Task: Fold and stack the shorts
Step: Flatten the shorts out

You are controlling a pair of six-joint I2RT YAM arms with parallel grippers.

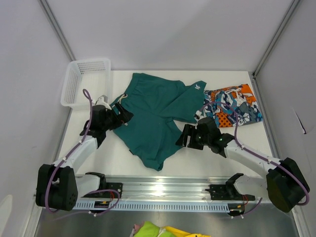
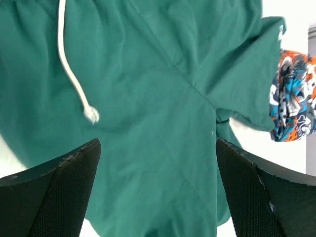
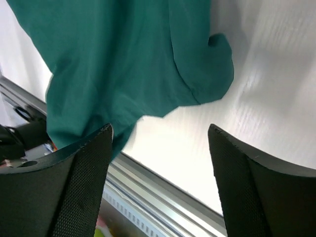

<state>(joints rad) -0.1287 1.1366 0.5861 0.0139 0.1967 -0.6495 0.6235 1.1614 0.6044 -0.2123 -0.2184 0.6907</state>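
The dark teal-green fabric shorts [image 1: 153, 118] lie spread and rumpled in the middle of the white table [image 1: 202, 165], with one leg hem toward the near edge. The right end effector [image 1: 181, 137] hovers just beside the near leg's edge, jaws wide apart and gripping nothing. Its wrist view shows a curled-under hem below it. The left end effector [image 1: 123, 116] sits over the waistband side near the white drawstring [image 2: 69, 69], jaws fully spread and likewise empty.

The step in hand looks like taking hold of this pair to fold it. To do it well, each end effector should probably pinch a single edge layer, the left keeping off the drawstring and the right flattening the curl first. Both would then lift together so the crease runs straight.

Farther right, the orange, teal, white and grey patchwork-print shorts [image 1: 232, 106] lie bunched, touching the teal pair's far leg. A white plastic mesh basket [image 1: 74, 81] stands at the far left.
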